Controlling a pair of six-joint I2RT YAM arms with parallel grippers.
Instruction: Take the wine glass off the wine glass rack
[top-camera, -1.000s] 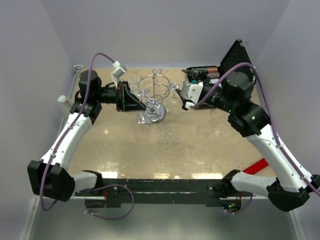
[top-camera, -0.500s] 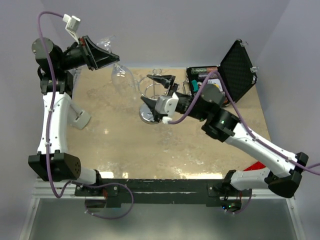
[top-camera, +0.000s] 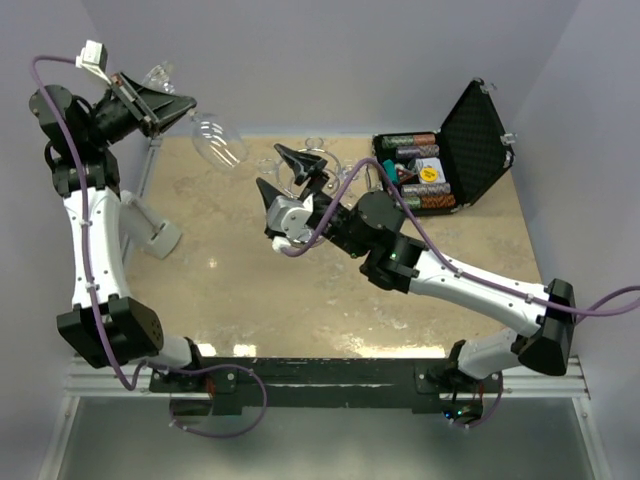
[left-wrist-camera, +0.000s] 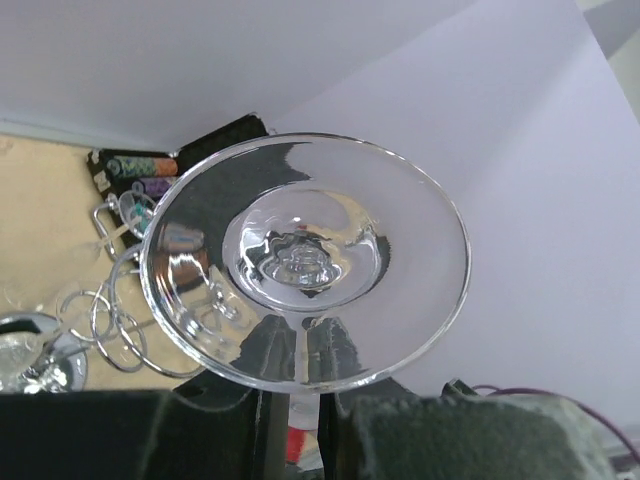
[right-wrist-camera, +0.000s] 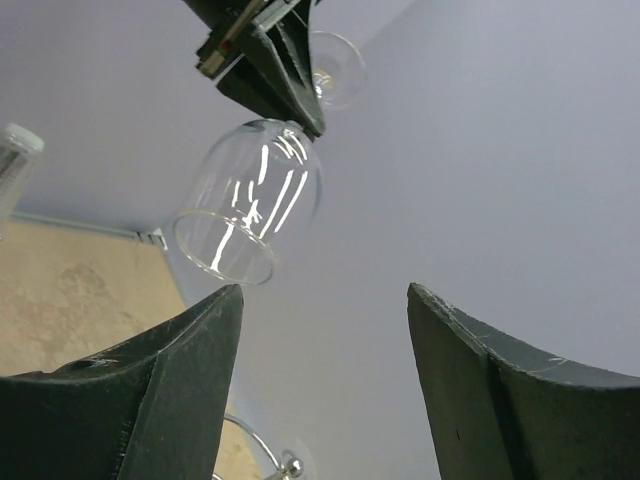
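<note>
Left gripper (top-camera: 178, 107) was clamped on the stem of the clear, round-bowled wine glass (top-camera: 218, 142), held tilted in mid-air, well apart from the chrome wine glass rack (left-wrist-camera: 100, 318). Right gripper (top-camera: 270, 167) gaped wide, holding nothing.

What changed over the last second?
The left tool carried the wine glass up and to the far left, gripping it by the stem. The right tool swung left from beside the black case to over the rack, open and aimed up at the glass. The rack stayed on the table, and the case stayed open.
</note>
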